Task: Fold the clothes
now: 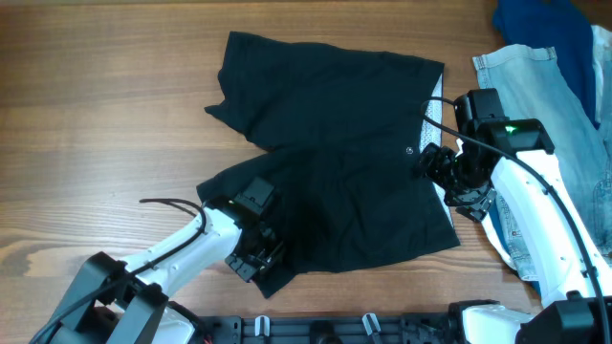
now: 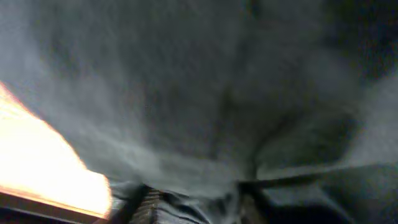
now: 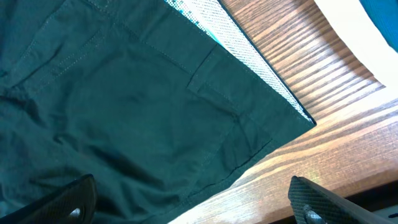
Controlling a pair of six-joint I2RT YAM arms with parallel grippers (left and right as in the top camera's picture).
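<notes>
The black shorts (image 1: 325, 124) lie flat on the wooden table, both wide legs pointing left and the waist at the right, with white pocket lining (image 1: 435, 110) and a small button (image 1: 408, 149) showing. My left gripper (image 1: 256, 256) is at the hem of the near leg. In the left wrist view its fingers (image 2: 199, 208) sit close together with bunched black fabric (image 2: 205, 93) between them. My right gripper (image 1: 445, 177) is open at the waist's near corner. In the right wrist view its fingers (image 3: 189, 205) straddle the shorts' edge (image 3: 124, 106) and bare wood.
A pale blue denim garment (image 1: 535, 105) lies at the right edge, partly under my right arm. A dark blue garment (image 1: 545, 24) is at the top right corner. Bare wood (image 1: 96, 115) stretches to the left of the shorts.
</notes>
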